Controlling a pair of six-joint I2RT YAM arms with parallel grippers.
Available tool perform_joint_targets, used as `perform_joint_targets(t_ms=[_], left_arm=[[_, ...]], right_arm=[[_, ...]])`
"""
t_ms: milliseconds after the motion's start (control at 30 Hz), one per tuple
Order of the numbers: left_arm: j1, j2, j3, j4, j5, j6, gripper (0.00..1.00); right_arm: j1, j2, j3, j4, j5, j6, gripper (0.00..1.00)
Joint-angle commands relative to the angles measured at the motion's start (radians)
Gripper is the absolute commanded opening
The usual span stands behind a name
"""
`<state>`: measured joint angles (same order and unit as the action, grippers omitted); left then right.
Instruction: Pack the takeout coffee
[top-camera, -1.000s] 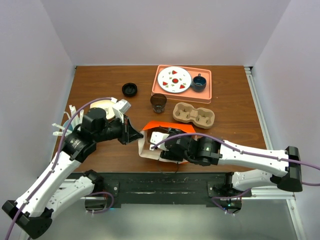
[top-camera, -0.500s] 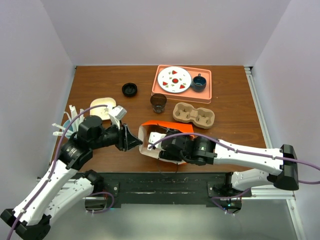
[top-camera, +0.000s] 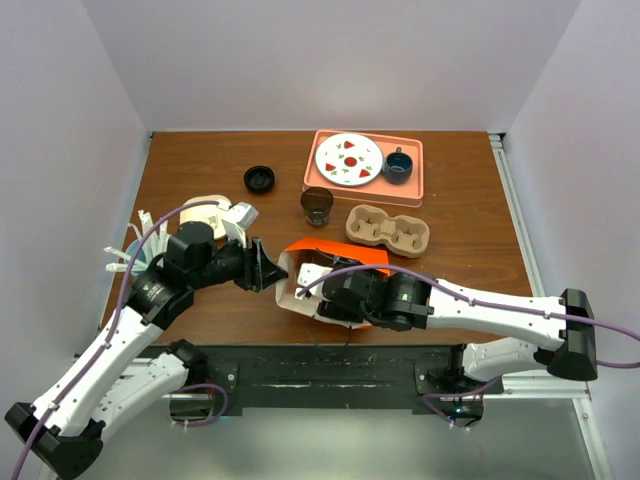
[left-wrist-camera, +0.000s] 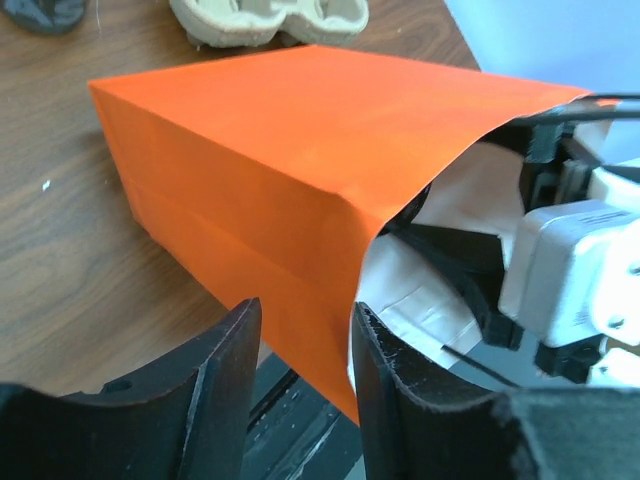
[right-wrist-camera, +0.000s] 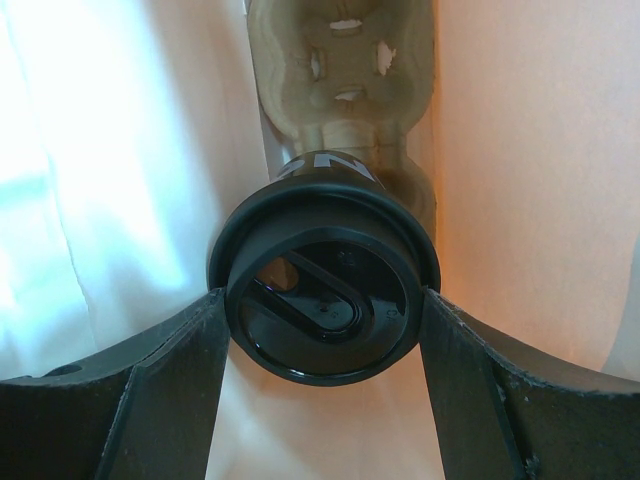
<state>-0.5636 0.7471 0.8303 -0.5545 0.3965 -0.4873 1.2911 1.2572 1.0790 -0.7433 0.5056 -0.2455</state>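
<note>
The brown table (top-camera: 200, 160) carries the orange paper bag (top-camera: 338, 254), which stands upright in almost the same place as 1 second before. Its mouth is turned upward.

The left gripper (top-camera: 264, 268) was pinched together then. Now its 2 fingers (left-wrist-camera: 215, 370) stand apart, with the edge of the bag's mouth in the gap between them.

The right gripper (right-wrist-camera: 322, 300) has not changed. It reaches into the bag and is clamped on the takeout coffee (right-wrist-camera: 325, 215), 1 finger against each side of the round black lid (right-wrist-camera: 300, 330).

The top view shows only the right arm (top-camera: 480, 300) entering the bag and hides the cup. Only the right wrist view shows the coffee, inside the bag between pale paper walls. Only the left wrist view shows the gap between the left fingers.
</note>
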Motion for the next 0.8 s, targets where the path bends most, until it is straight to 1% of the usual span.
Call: perform_joint_targets(t_ms=[0, 133, 233, 267, 367, 467, 600, 700, 767], left_arm=[[-0.001, 0.015, 0.067, 0.087, 0.019, -0.016, 0.48], [-0.001, 0.037, 0.078, 0.097, 0.039, -0.005, 0.47], [-0.001, 0.044, 0.072, 0.097, 0.047, 0.004, 0.31], [-0.002, 0.044, 0.072, 0.096, 0.053, 0.006, 0.19], [-0.002, 0.028, 0.05, 0.088, 0.07, 0.012, 0.0], [-0.002, 0.006, 0.026, 0.085, 0.094, 0.013, 0.0], [-0.002, -0.038, -0.036, 0.177, 0.128, -0.033, 0.0], [-0.004, -0.069, -0.095, 0.22, 0.142, -0.051, 0.0], [-0.004, -0.08, -0.12, 0.222, 0.16, -0.034, 0.0]], right_arm=[[0.005, -0.024, -0.017, 0.021, 0.001, 0.017, 0.41], [0.005, -0.027, -0.03, 0.032, 0.004, 0.017, 0.41], [0.007, -0.031, -0.03, 0.036, 0.011, 0.026, 0.41], [0.007, -0.032, -0.03, 0.036, 0.013, 0.032, 0.41], [0.005, -0.045, -0.031, 0.032, 0.016, 0.051, 0.41], [0.007, -0.059, -0.025, 0.035, 0.034, 0.029, 0.41], [0.005, -0.029, 0.022, -0.002, 0.06, -0.06, 0.41], [0.007, -0.019, 0.007, -0.013, 0.08, -0.097, 0.41], [0.005, -0.042, -0.027, 0.016, 0.071, -0.139, 0.41]])
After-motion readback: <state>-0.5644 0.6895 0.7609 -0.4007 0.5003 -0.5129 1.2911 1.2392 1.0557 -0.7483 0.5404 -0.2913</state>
